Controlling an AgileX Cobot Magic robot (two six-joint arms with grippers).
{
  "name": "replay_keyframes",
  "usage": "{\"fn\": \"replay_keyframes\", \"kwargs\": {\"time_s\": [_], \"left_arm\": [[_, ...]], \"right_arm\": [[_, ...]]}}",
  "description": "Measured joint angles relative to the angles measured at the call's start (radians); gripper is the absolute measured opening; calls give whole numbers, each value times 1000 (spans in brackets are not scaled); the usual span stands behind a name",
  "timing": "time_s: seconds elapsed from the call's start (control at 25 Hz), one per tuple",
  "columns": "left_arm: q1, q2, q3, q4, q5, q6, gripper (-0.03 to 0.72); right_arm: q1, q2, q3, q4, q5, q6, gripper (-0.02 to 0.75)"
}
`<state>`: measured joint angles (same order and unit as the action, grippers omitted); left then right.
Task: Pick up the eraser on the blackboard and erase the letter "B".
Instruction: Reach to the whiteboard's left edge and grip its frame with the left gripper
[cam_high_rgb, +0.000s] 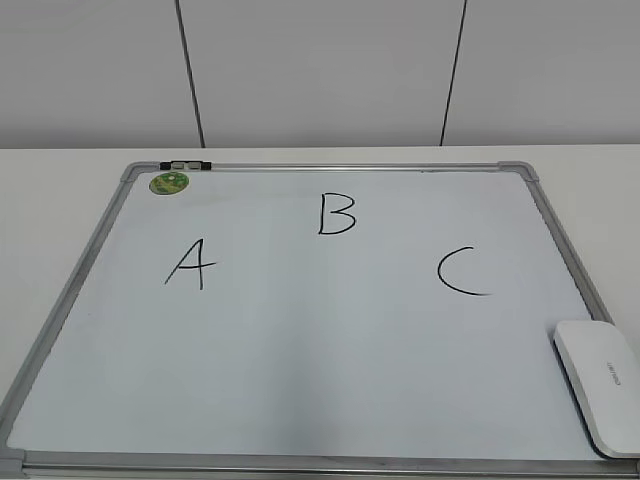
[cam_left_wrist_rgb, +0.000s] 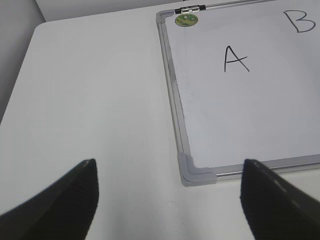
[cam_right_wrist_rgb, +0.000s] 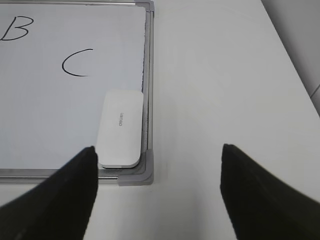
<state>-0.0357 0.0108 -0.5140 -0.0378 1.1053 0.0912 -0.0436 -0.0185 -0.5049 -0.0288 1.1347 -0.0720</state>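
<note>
The blackboard (cam_high_rgb: 300, 370) is a white dry-erase board with a silver frame, lying flat on the table. The black letter "B" (cam_high_rgb: 337, 213) is near its far middle, and shows in the left wrist view (cam_left_wrist_rgb: 300, 20) and right wrist view (cam_right_wrist_rgb: 17, 28). The white eraser (cam_high_rgb: 600, 383) lies in the board's near right corner; it shows in the right wrist view (cam_right_wrist_rgb: 121, 127). My right gripper (cam_right_wrist_rgb: 159, 160) is open and empty, over the table just near and right of that corner. My left gripper (cam_left_wrist_rgb: 170, 172) is open and empty near the board's near left corner. Neither gripper shows in the exterior view.
A black "A" (cam_high_rgb: 191, 264) is at the board's left and a black "C" (cam_high_rgb: 460, 271) at its right. A round green sticker (cam_high_rgb: 169, 183) and a clip (cam_high_rgb: 185, 164) sit at the far left corner. The white table (cam_left_wrist_rgb: 90, 100) extends on both sides.
</note>
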Motion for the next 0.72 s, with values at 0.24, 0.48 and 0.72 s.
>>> {"fn": "replay_keyframes", "kwargs": {"time_s": [0.24,0.48,0.72], "left_arm": [[0,0,0,0,0,0,652],[0,0,0,0,0,0,645],[0,0,0,0,0,0,623]], "right_arm": [[0,0,0,0,0,0,587],[0,0,0,0,0,0,587],[0,0,0,0,0,0,587]]}}
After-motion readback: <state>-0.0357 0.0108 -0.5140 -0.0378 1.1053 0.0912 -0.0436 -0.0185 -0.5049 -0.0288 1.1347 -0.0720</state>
